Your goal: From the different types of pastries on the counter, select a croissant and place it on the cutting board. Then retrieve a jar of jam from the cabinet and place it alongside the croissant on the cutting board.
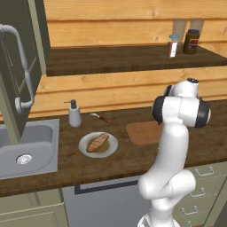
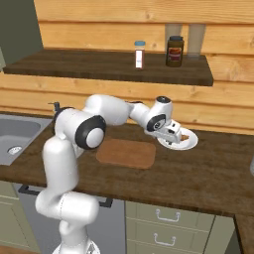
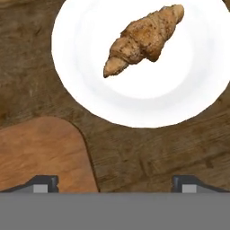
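Observation:
A golden-brown croissant (image 3: 143, 40) lies on a white plate (image 3: 90, 85) on the dark wood counter (image 3: 148, 152). My gripper (image 3: 116, 184) hovers open just above the plate's near edge, with nothing between its fingertips (image 3: 45, 183). From the right base view the gripper (image 2: 173, 136) hangs over that plate (image 2: 187, 145) and covers most of the croissant (image 2: 184, 137). The cutting board (image 2: 126, 153) lies bare just left of the plate, its rounded corner (image 3: 40, 148) close to my left finger. A dark grey-green cabinet (image 1: 20, 53) hangs at the far left. The jar of jam is on the upper shelf.
A second white plate (image 1: 111, 148) with a long baguette-like pastry (image 1: 97, 142) sits left of the cutting board (image 1: 142, 133). Beyond it are a soap dispenser (image 1: 74, 114), a knife (image 1: 102, 118) and the grey sink (image 1: 26, 146). On the upper shelf stand a blue-capped bottle (image 2: 139, 54) and a dark brown jar (image 2: 174, 51).

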